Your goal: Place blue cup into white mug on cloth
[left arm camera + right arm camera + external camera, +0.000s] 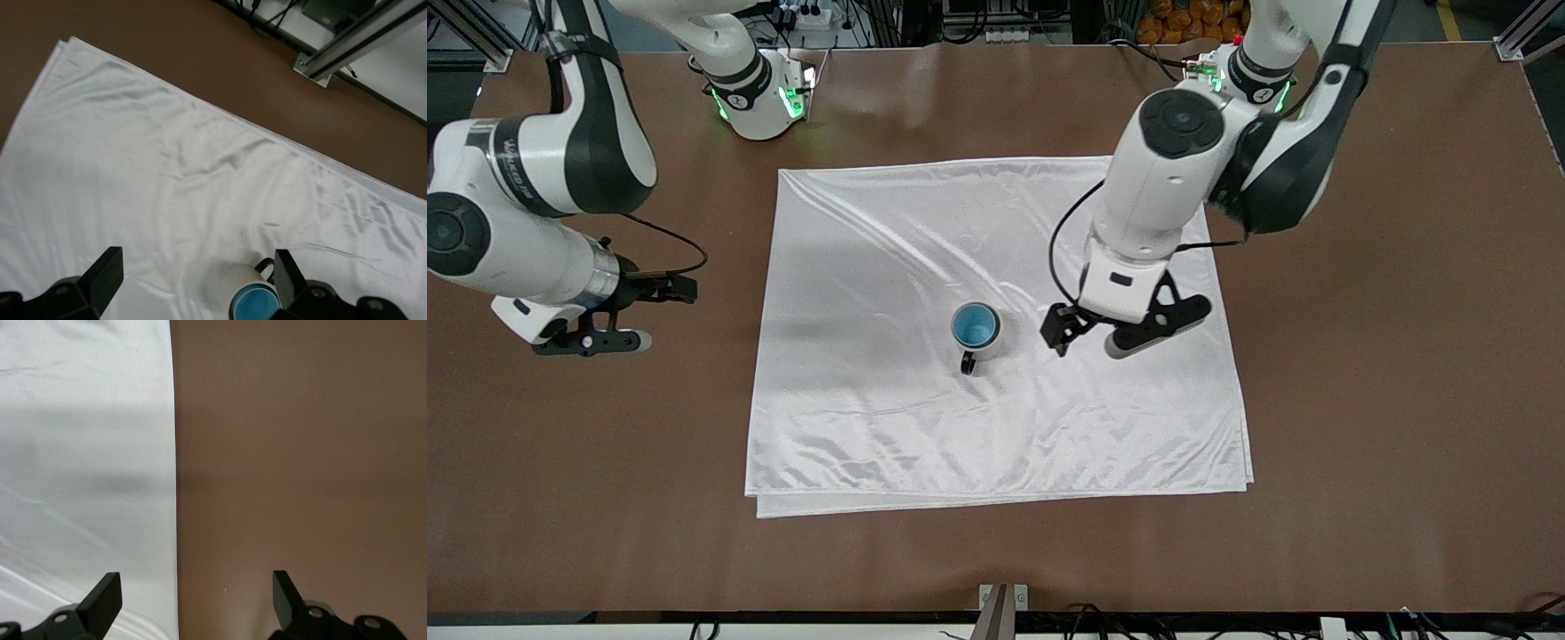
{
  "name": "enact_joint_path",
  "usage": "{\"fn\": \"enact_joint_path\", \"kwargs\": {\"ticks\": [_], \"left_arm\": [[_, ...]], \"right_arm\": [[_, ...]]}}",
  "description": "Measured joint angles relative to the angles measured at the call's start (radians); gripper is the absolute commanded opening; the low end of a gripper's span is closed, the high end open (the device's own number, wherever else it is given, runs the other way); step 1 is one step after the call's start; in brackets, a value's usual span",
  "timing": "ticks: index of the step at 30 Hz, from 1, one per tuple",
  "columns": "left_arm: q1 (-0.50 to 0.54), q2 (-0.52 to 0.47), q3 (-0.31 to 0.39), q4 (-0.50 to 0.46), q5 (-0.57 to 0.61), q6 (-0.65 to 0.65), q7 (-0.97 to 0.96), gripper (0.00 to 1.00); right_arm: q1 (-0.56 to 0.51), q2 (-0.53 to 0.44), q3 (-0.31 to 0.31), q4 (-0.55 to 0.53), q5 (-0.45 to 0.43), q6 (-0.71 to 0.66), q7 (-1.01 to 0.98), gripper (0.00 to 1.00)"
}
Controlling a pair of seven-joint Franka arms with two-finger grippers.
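Observation:
The blue cup [974, 326] sits upright inside the white mug [985, 346], whose dark handle points toward the front camera. Both stand on the white cloth [871, 267] near its middle. My left gripper [1092, 341] hangs open over the cloth, beside the mug toward the left arm's end, holding nothing. In the left wrist view the mug [235, 283] with the blue cup [255, 305] lies close to one finger of the left gripper [197, 263], on the cloth [167, 167]. My right gripper [618, 340] is moving, open, over bare table; the right wrist view shows the right gripper [197, 583] above the cloth's edge [80, 453].
The brown table [1387, 356] surrounds the wrinkled, layered cloth. An aluminium frame rail [353, 37] and cables stand off the table's edge on the front camera's side. Both arms' bases stand along the table edge farthest from the front camera.

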Motion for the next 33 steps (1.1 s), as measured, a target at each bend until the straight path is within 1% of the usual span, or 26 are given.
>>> {"fn": "enact_joint_path", "kwargs": {"ticks": [5, 12, 18, 29, 33], "left_arm": [[0.063, -0.069, 0.006, -0.001, 0.002, -0.075, 0.135, 1.0], [0.149, -0.129, 0.007, -0.001, 0.002, -0.185, 0.276, 1.0], [0.198, -0.162, 0.007, -0.003, 0.002, -0.258, 0.367, 1.0], [0.345, -0.21, 0.007, -0.005, 0.0, -0.339, 0.613, 1.0], [0.362, -0.227, 0.007, -0.006, -0.001, -0.376, 0.645, 1.0]], "right_arm": [[0.0, -0.018, 0.003, 0.055, 0.0, -0.026, 0.0, 1.0], [0.001, -0.071, 0.008, 0.068, 0.001, -0.043, 0.0, 1.0], [0.001, -0.104, 0.008, 0.068, 0.001, -0.047, 0.0, 1.0], [-0.003, -0.141, 0.002, 0.068, 0.001, -0.064, 0.0, 1.0], [-0.003, -0.146, 0.001, 0.068, 0.001, -0.063, 0.0, 1.0]]}}
